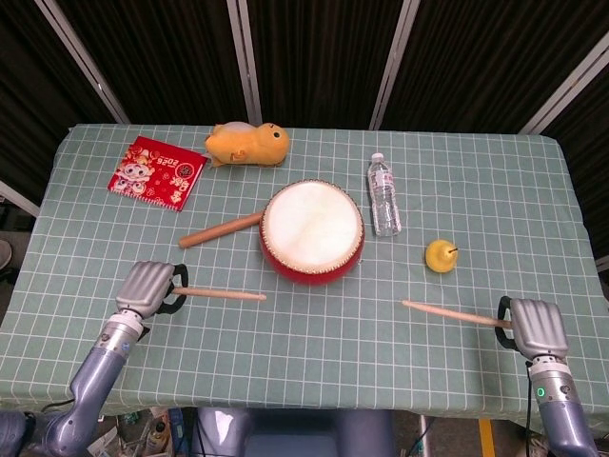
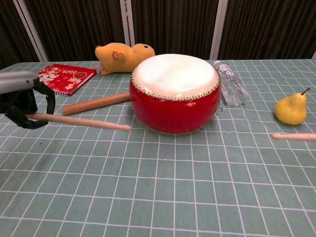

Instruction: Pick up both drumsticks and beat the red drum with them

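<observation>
On my left side I have the left hand (image 1: 149,287) near the front edge of the table (image 1: 314,371), wrapped around the butt of the left drumstick (image 1: 218,294), whose tip points right toward the middle and hangs short of the drum. In the chest view that stick is low and nearly level, below the drumhead. A thicker wooden rod (image 1: 220,229) lies on the cloth behind it, its far end touching the drum's left side — I leave that alone.

The red drum (image 1: 312,231) sits mid-table, upright, skin facing up, with neither stick over it. A plush toy (image 1: 247,143) and a red booklet (image 1: 156,169) lie behind and to the left, a water bottle (image 1: 383,193) just right of the drum, a pear (image 1: 442,255) beyond that.

On the right, the right hand (image 1: 534,325) grips the right drumstick (image 1: 450,313), tip aimed left, in front of the pear.

I judge the pickup done and a beat in hand, both sticks drawn well back. The next strike needs both arms raised and pushed forward, so the tips clear the rim and drop on the skin — missing bottle and pear.
</observation>
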Motion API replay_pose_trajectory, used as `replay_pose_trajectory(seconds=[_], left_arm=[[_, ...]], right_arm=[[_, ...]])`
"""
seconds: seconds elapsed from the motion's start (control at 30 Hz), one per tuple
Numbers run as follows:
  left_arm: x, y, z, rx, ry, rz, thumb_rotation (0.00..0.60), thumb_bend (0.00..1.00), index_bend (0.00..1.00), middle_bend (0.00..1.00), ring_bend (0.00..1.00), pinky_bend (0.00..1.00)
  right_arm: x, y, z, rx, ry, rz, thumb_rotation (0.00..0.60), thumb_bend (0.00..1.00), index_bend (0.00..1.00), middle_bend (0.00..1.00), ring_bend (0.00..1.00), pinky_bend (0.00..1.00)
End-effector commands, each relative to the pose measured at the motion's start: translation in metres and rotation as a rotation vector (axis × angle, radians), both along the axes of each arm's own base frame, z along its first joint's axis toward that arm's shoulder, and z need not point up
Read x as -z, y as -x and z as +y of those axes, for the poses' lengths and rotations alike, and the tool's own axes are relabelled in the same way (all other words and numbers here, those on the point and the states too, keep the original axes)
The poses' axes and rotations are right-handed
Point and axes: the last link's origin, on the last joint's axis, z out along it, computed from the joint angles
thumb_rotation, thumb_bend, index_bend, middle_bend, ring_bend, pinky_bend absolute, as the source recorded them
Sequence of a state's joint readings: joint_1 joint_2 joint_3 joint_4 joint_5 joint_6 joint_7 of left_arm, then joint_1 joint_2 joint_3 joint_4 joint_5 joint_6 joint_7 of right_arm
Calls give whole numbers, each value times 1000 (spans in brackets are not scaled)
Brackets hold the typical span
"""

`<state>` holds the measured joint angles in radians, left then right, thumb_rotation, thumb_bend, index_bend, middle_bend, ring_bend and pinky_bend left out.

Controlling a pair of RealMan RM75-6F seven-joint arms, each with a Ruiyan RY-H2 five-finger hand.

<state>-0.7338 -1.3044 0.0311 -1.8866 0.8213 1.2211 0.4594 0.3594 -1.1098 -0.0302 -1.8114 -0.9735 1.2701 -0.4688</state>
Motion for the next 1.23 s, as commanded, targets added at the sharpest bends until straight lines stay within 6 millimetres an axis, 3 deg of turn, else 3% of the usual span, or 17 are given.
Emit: replay_pose_trajectory(seconds=[0.03,0.1,0.17,0.27,0.37,0.47,0.53,0.73,0.83,0.93,1.07,1.23], left_arm=[[19,9,0,-13,28,54,600,508,669,1000,1000,1000],[29,10,1,-10,43,75,600,462,609,981,995,1000],[37,10,0,-8,63,98,600,397,540,913,964,1000],[43,9,0,-4,84,145,600,282,417,752,858,967],[43,9,-1,-12,90,180,600,180,293,575,723,808],[37,9,-4,-26,83,188,600,121,238,427,590,679],[31,10,-7,-33,73,179,600,104,218,363,506,604],[0,15,-23,-44,-2,91,600,101,182,268,330,462],[-27,24,-37,-34,-91,22,600,102,190,255,319,440],[-61,44,-54,66,-256,26,600,103,149,171,213,387],[-95,81,-88,130,-394,52,600,94,14,14,57,254],[-119,112,-118,106,-422,97,600,67,0,0,0,111]], right_arm=[[10,7,3,11,-39,47,600,857,942,1000,1000,1000],[12,9,3,21,-54,70,600,800,865,999,1000,1000],[14,11,4,31,-73,91,600,675,727,958,987,997],[14,14,7,40,-101,133,600,509,509,815,875,967],[14,15,9,51,-120,157,600,364,287,674,758,921],[13,14,12,53,-134,186,600,291,167,584,685,882],[12,12,14,47,-127,191,600,268,107,507,598,782],[5,4,21,18,-74,168,600,260,49,329,380,433],[-7,-1,28,-20,2,119,600,260,29,297,343,390],[-28,-4,33,-114,168,48,600,259,23,255,296,361],[-52,-1,49,-230,329,-60,600,259,0,35,46,148],[-62,11,74,-261,362,-89,600,259,0,0,0,65]])
